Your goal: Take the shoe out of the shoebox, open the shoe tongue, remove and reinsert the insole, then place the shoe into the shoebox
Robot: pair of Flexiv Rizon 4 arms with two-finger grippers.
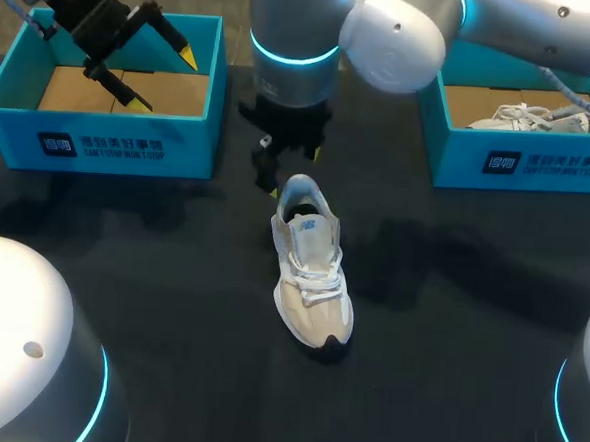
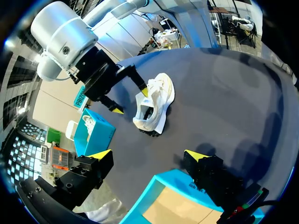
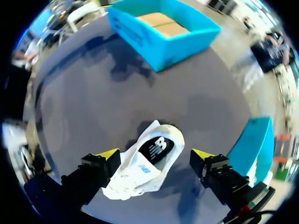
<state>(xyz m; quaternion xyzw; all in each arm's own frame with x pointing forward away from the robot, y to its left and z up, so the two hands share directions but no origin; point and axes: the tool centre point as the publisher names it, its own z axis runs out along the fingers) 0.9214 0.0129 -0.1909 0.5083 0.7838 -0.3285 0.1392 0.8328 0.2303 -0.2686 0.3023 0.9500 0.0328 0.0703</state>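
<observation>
A white and beige shoe (image 1: 310,272) lies on the dark table (image 1: 449,321), heel toward the back. My right arm crosses in to the middle, and its gripper (image 1: 273,175) hangs over the heel. In the right wrist view this gripper (image 3: 155,154) is open, with the shoe's heel (image 3: 140,170) lying between its spread fingers and gripped by neither. The dark insole (image 3: 157,148) shows inside the shoe. My left gripper (image 1: 163,78) is open and holds nothing above the left blue shoebox (image 1: 110,140). The left wrist view shows that gripper (image 2: 148,155) over the box edge (image 2: 175,179), far from the shoe (image 2: 154,102).
A second blue shoebox (image 1: 519,160) stands at the back right with another white shoe (image 1: 532,117) in it. Bare dark table lies in front of the shoe and to both sides.
</observation>
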